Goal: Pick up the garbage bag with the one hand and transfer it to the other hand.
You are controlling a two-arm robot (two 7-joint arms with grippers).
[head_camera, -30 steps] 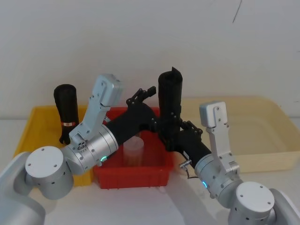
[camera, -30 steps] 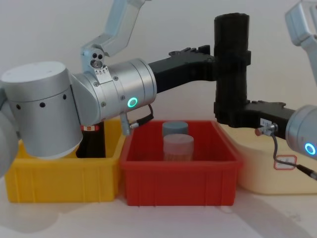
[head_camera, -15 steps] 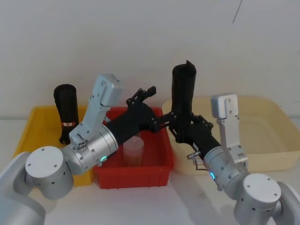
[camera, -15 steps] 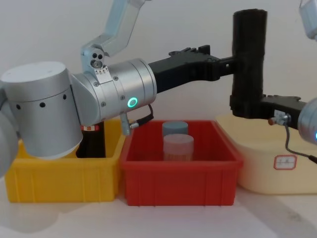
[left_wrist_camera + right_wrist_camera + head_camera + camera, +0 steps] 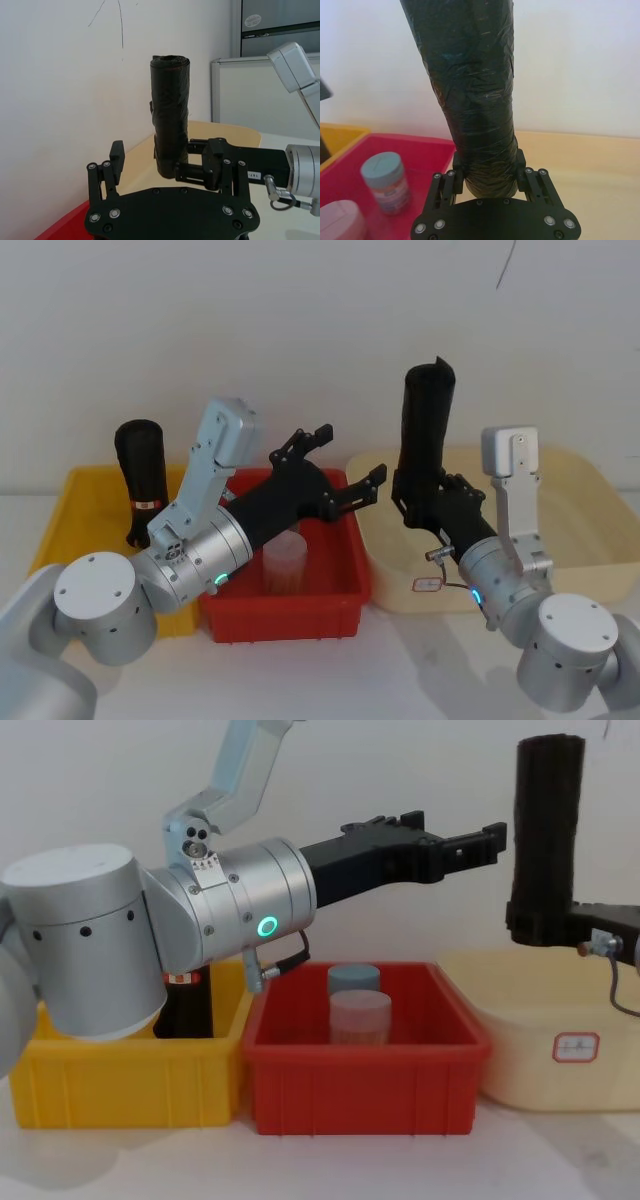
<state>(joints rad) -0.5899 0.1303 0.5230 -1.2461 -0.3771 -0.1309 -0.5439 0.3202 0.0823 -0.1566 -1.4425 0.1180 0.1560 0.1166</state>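
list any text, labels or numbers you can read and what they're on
Nothing reads clearly.
White tag on the cream bin: too small to read.
White sticker on the right gripper: print blurred.
Red label on the black roll in the yellow bin: too small.
Small sticker on the left arm's wrist: too small.

Head camera looking down, chest camera level, sharing red bin point(image 5: 280, 618)

jars point(image 5: 358, 1016) in middle bin point(image 5: 360, 1080), garbage bag point(image 5: 546, 830) rightward
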